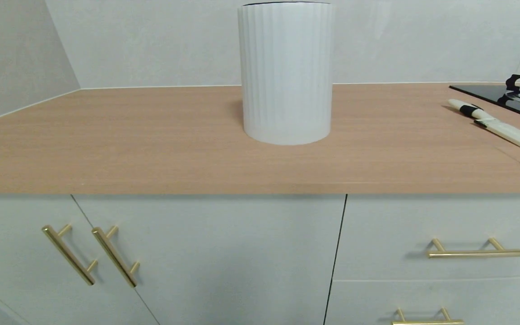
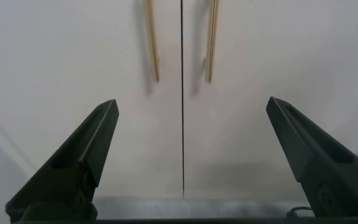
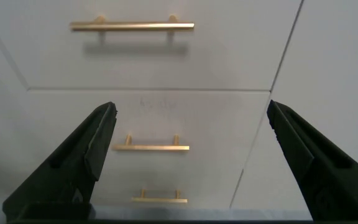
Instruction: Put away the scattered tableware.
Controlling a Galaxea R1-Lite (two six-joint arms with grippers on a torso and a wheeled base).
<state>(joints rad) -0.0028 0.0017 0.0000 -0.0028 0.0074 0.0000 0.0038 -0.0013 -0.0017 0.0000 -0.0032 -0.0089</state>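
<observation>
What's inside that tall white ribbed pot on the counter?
Its contents are hidden: the white ribbed pot has opaque walls, and only its dark rim shows. It stands on the wooden counter.

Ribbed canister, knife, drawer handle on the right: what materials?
Ribbed canister: matte white with a fluted wall and no glare; ceramic or plastic, unclear. Knife: glossy white with a black band; plastic or ceramic. Drawer handle: brass-toned metal with bright highlights.
</observation>
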